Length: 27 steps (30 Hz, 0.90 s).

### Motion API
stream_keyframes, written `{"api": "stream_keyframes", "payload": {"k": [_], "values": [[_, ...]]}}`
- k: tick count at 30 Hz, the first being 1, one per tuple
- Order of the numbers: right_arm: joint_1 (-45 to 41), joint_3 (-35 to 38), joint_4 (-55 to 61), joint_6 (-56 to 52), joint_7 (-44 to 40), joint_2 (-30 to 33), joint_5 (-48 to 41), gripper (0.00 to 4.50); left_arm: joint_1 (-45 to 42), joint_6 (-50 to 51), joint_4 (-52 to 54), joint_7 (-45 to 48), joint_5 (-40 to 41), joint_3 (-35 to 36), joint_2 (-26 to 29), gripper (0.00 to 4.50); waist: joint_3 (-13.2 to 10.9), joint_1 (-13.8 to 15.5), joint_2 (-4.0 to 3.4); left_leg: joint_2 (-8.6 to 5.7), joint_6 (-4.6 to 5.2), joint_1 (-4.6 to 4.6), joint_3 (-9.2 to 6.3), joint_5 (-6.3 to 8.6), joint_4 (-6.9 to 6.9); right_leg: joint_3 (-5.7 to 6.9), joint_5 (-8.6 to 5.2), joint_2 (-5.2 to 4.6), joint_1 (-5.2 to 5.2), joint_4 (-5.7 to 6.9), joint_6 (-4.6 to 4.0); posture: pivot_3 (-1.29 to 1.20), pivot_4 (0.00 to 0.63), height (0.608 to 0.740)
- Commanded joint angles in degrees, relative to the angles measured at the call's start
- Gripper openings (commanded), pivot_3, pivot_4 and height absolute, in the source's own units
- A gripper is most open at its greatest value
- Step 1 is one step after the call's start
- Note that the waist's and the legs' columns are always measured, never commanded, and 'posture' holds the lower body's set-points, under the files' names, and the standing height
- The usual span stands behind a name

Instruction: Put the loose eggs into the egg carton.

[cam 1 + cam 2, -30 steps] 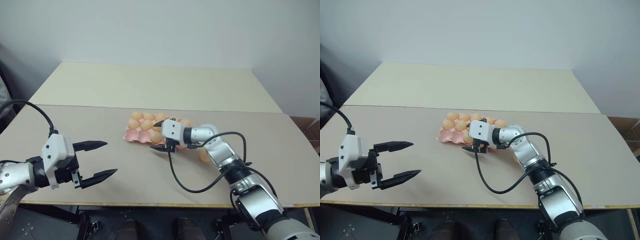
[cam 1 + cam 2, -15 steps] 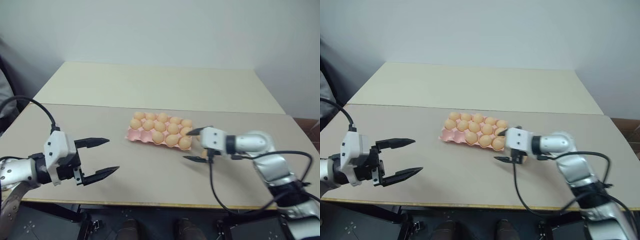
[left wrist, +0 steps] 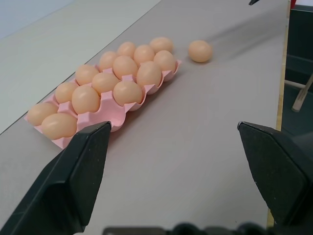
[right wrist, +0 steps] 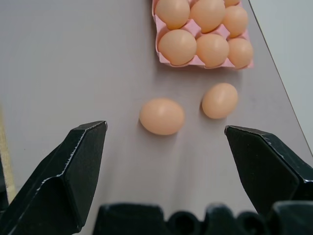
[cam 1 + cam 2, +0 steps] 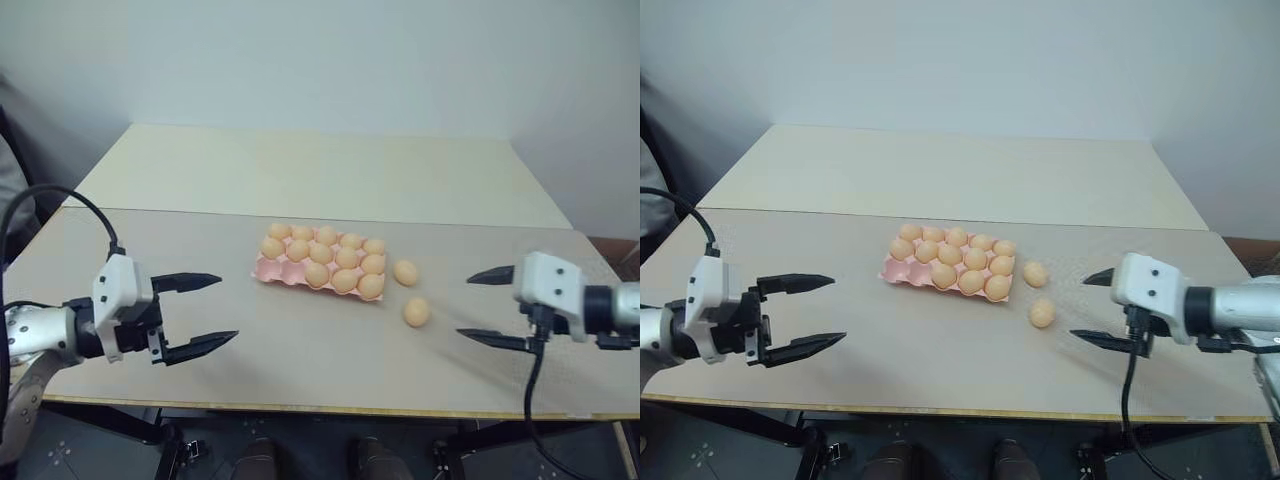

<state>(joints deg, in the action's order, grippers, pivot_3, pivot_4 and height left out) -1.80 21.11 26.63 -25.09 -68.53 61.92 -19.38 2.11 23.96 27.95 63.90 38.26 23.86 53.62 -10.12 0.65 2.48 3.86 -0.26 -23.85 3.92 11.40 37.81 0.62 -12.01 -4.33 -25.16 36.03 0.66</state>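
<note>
The right pincer point(image 5: 1092, 308), spread and empty, faces two loose eggs point(image 5: 1041, 314) beside the egg carton point(image 5: 890, 272); next it should pick one.

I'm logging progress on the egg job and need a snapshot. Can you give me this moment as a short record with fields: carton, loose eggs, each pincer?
carton: pink egg carton on the table, thirteen eggs seated, the two cups at its near left corner empty
loose eggs: two on the table right of the carton, the farther egg close to the carton's end, the nearer egg apart from it
left pincer: open, holding nothing, left of the carton
right pincer: open, holding nothing, right of the loose eggs
</note>
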Motion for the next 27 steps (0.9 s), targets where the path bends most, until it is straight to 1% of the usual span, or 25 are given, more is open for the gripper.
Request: {"api": "stream_keyframes", "payload": {"k": [1, 10, 14, 19, 23, 27], "values": [[1.0, 3.3, 1.3, 1.1, -0.7, 1.3, -1.0, 4.47, -1.2, -1.4, 0.1, 0.3, -0.3, 0.8, 0.8, 4.5, 0.0, 0.0, 0.0, 0.0, 0.0, 0.01, 0.0, 0.0, 0.0, 0.0, 0.0, 0.0, 0.01, 0.0, 0.0, 0.0, 0.15, 0.74], [1.2, 3.2, 0.7, 1.4, -0.5, 1.4, -1.2, 4.47, -1.5, -1.2, -0.1, 0.6, -0.2, 0.9, 1.1, 4.5, 0.0, 0.0, 0.0, -0.01, 0.01, 0.0, 0.0, 0.0, 0.0, -0.01, 0.0, 0.0, 0.01, -0.01, 0.0, 0.0, 0.15, 0.74], [-0.7, 0.7, 0.2, 2.1, 0.7, 0.9, -0.8, 4.47, -2.2, -1.2, -0.2, 0.9, 0.2, 0.8, 1.0, 4.5, 0.0, 0.0, 0.0, -0.01, 0.0, 0.0, 0.0, 0.0, 0.0, 0.0, 0.0, 0.0, 0.01, 0.0, 0.0, 0.0, 0.15, 0.74], [-5.8, -6.6, -2.5, 3.4, 3.7, -1.4, 1.1, 4.47, -2.4, -0.1, 0.0, 1.5, 1.0, 0.4, 1.4, 4.5, 0.0, -0.3, 0.01, 0.0, 0.0, 0.01, 0.0, 0.0, 0.0, 0.0, -0.01, 0.01, 0.01, -0.01, 0.0, 0.0, 0.15, 0.74], [-12.2, -15.5, -8.5, 5.9, 5.0, -5.3, 4.5, 4.47, -2.8, -0.2, 0.1, 1.3, 0.7, -0.7, 1.0, 4.5, 0.0, -0.3, 0.01, -0.01, 0.01, 0.0, 0.01, -0.01, 0.0, -0.02, 0.0, 0.01, 0.0, -0.01, 0.0, 0.0, 0.15, 0.74], [-16.1, -22.0, -13.8, 7.9, 5.6, -8.9, 8.0, 4.47, -3.4, -0.4, 0.0, 1.5, 0.8, -1.0, 1.0, 4.5, 0.0, -0.3, 0.01, -0.01, 0.04, -0.02, 0.01, -0.02, 0.0, -0.02, 0.0, 0.03, -0.02, 0.01, 0.0, 0.0, 0.15, 0.74]]}}
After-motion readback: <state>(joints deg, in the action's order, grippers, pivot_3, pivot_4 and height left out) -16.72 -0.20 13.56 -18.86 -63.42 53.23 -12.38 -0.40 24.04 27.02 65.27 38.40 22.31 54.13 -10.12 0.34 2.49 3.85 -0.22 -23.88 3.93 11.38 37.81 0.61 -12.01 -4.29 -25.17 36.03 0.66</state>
